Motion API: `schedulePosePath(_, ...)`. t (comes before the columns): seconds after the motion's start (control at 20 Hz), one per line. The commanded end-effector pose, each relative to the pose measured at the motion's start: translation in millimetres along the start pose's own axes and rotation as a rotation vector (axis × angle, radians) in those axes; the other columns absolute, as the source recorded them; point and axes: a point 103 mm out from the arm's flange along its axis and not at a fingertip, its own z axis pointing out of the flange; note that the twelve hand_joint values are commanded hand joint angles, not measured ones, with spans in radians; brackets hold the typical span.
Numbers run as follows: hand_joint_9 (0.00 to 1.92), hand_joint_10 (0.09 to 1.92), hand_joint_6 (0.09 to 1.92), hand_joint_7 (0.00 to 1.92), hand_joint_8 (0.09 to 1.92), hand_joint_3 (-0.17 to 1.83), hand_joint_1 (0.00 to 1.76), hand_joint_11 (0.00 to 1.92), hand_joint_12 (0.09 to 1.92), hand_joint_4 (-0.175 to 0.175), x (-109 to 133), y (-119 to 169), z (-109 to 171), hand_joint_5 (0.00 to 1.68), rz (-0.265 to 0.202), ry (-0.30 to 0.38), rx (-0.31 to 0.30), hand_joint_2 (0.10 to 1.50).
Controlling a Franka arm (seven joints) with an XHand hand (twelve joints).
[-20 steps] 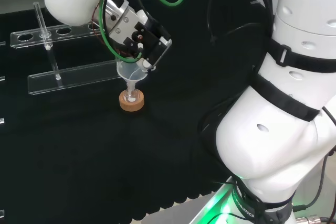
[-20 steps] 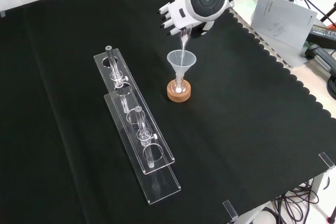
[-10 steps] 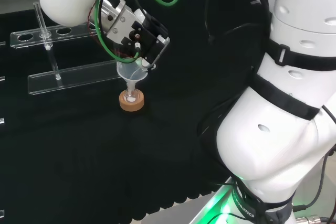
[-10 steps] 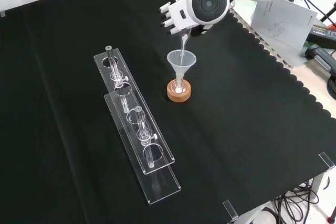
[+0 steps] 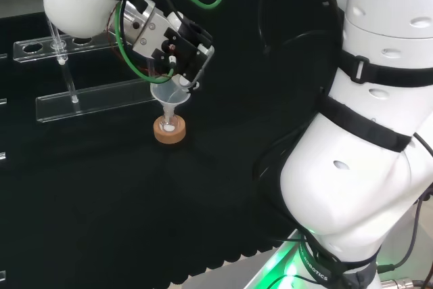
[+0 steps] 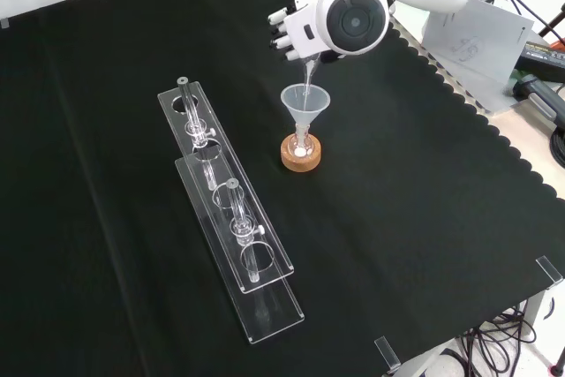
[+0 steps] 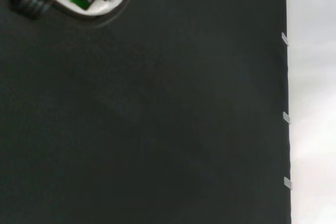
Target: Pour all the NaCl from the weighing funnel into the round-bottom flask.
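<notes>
The fingers are curled round the slim clear glass weighing funnel, pinching its upper end so that it hangs steeply with its spout pointing down into the wide mouth of the clear cone-shaped plastic funnel. That cone sits in the neck of the small clear round-bottom flask, which rests upright in a tan cork ring stand on the black cloth surface.

Over the last second the black and white hand has drifted a little, up and to the left in the head view, and the wrist has rolled further, while the spout has stayed over the cone. I take that as the tilt being steepened to coax out the last of the salt. A pale patch shows at the bottom of the flask in the front view, which looks like salt already landed. Whether any grains remain in the weighing funnel I cannot tell.

Off to the left in the front view, a long clear acrylic two-tier rack joined by upright rods stands well apart from the pour.
</notes>
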Motion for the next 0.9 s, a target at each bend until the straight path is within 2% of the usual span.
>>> schedulePosePath(0.05,1.04,0.29,0.76,0.73,0.60,0.74,1.12,0.77,1.07,0.175,1.5,-0.7,-4.3,1.25,0.002,-0.025,0.006,0.63)
schedulePosePath(0.25,1.04,0.29,0.76,0.72,0.60,0.74,1.12,0.77,1.07,0.175,1.8,1.3,-5.4,1.25,-0.008,-0.041,-0.002,0.63)
schedulePosePath(0.7,1.05,0.29,0.76,0.72,0.60,0.74,1.12,0.77,1.07,0.175,0.9,-0.6,-13.0,1.25,0.022,-0.080,0.021,0.63)
schedulePosePath(0.9,1.05,0.29,0.75,0.72,0.60,0.74,1.12,0.76,1.07,0.175,2.4,0.1,-14.2,1.25,0.021,-0.088,0.028,0.63)
